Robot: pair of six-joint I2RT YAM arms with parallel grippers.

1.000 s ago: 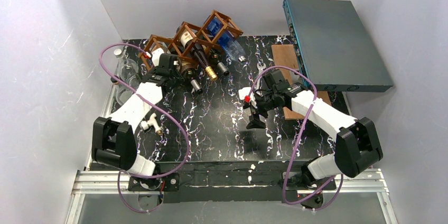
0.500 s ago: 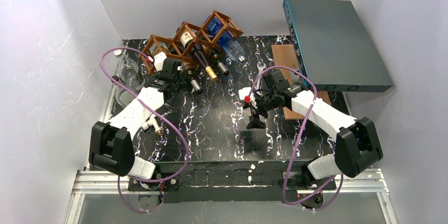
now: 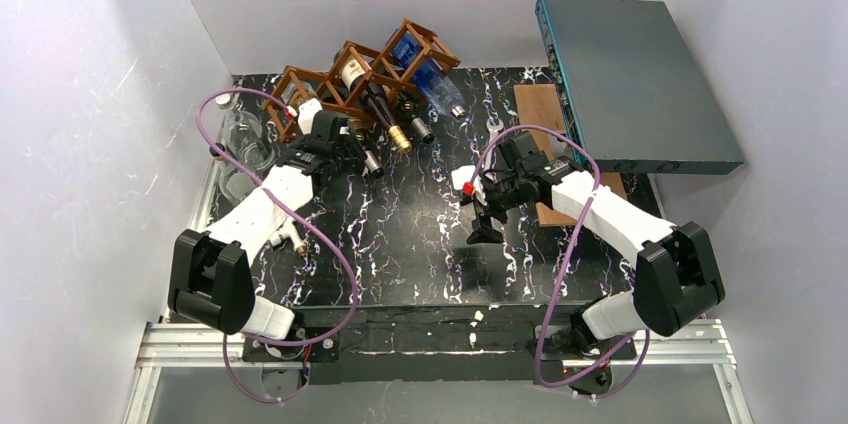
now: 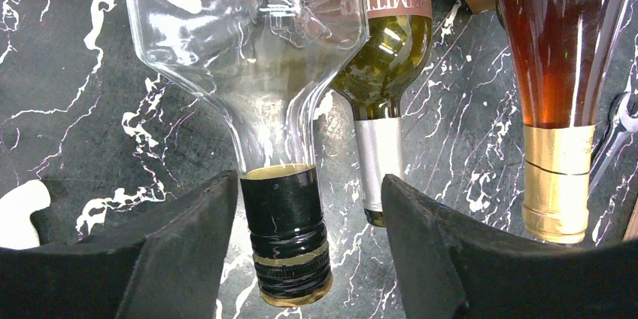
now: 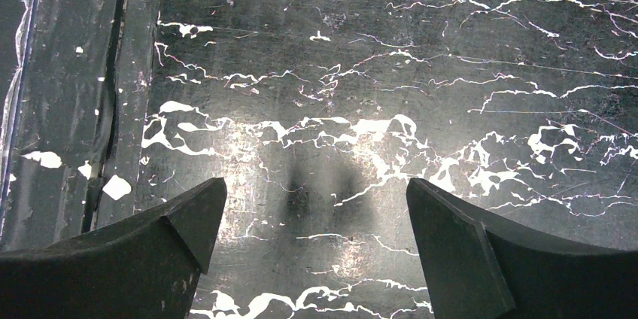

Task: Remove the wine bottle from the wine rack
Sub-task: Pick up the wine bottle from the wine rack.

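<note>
1. Moved since a second ago: left gripper (image 3: 345,144) is now sitting wider open at the front of the wine rack (image 3: 350,74). The right arm is keeping its pose.
2. Left gripper's jaws are standing spread, bracketing the black cap (image 4: 290,244) of the clear wine bottle (image 4: 248,48). The left finger (image 4: 188,244) is lying just beside the cap, and the right finger (image 4: 436,251) is leaving a gap.
3. Clear wine bottle is pointing its neck back at the gripper, with its body running ahead toward the rack.
4. Right of the right finger, a green bottle (image 4: 384,63) and then an amber bottle (image 4: 560,48) are crowding in, leaving narrow side room.
5. Right gripper (image 5: 316,198) is hanging spread wide over the bare table (image 5: 376,48), holding nothing, with open room all round.
6. Clear wine bottle's body is running off the wrist view's upper edge. Overhead, the gripper is covering the cap, so which rack cell holds the bottle cannot be told.
</note>
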